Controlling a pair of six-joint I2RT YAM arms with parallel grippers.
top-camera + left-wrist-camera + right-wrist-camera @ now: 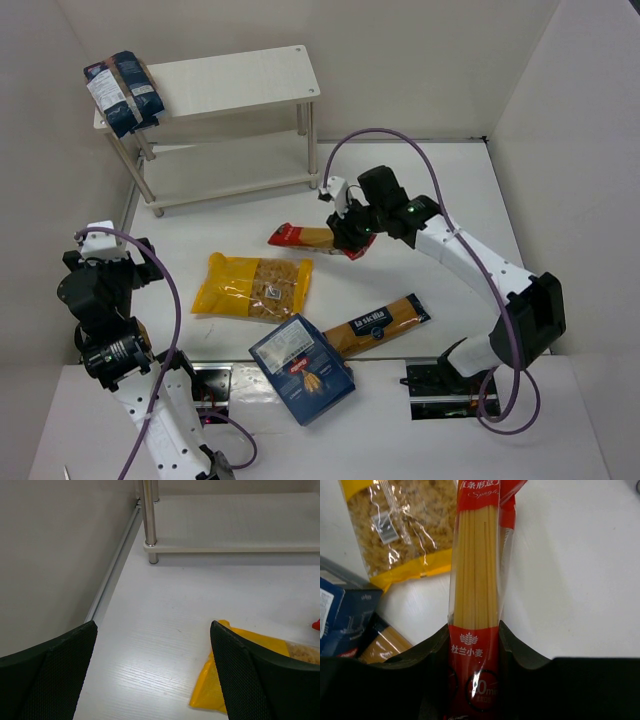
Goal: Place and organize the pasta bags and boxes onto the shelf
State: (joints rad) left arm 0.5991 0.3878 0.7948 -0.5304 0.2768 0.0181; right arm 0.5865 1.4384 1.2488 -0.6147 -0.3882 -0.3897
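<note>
Overhead, a low cream-white two-tier rack stands at the far left of the white table. Two dark-blue bags sit side by side on the left end of its top board. In front of the rack lie a yellow clear-window bag of short pasta, a blue box with a red logo at the near edge, and a long dark-blue spaghetti pack with its left end against the box. Most of their print is too small to read from here. The right gripper is clamped on the right end of a long red spaghetti pack, not far from the rack's front right leg.

From the left wrist, the left gripper has its black mesh-faced fingers spread wide with only bare table between them. A corner of the yellow bag lies by the right finger, and the rack's metal leg and lower board stand ahead.

The right wrist view makes more lettering legible. The red pack, pinched between the closed fingers, reads "杜兰小麦" under a wheat emblem, with a cut-off script "Spag…" at its far end. The pack is off the table.
</note>
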